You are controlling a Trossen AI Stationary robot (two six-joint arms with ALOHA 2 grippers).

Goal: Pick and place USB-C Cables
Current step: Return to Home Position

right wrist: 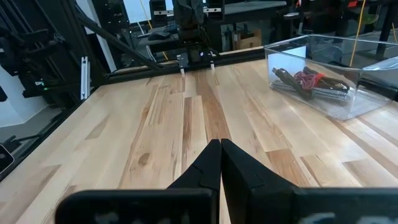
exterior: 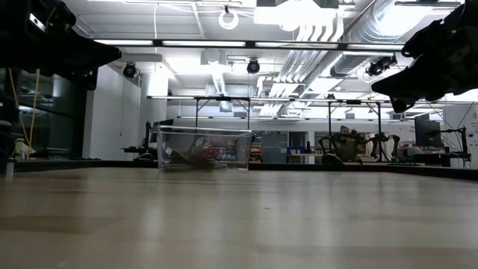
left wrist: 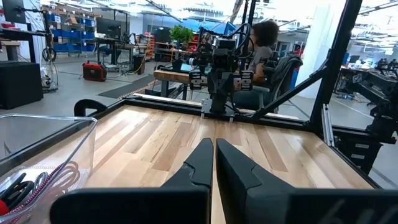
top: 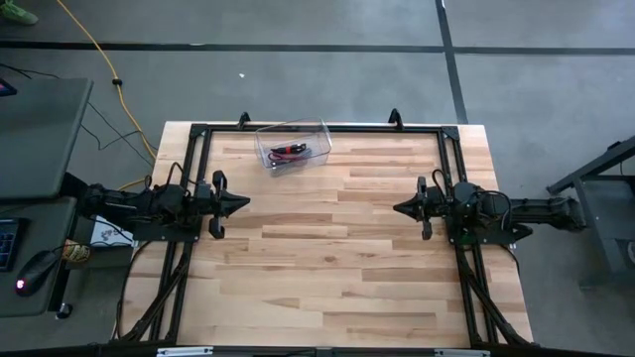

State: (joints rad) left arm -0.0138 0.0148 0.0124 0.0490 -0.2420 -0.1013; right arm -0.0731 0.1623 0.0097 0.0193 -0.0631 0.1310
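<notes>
A clear plastic box (top: 293,144) stands near the table's far edge, left of centre. The bundled cables lie inside on its floor: a red-and-black one (top: 288,150), a red and a silver-grey one (right wrist: 328,92) in the right wrist view. A pink bundle (left wrist: 55,180) shows in the left wrist view. My left gripper (top: 245,202) hovers shut at the table's left side, pointing right, nearer than the box. My right gripper (top: 397,207) hovers shut at the right side, pointing left. Both are above the table and hold nothing.
Bare wooden tabletop (top: 337,258) lies between and in front of the arms. A black frame (top: 327,128) runs along the far edge and both sides. A yellow cord (top: 99,55) trails on the floor beyond the table's left. A person sits behind the right arm (left wrist: 264,43).
</notes>
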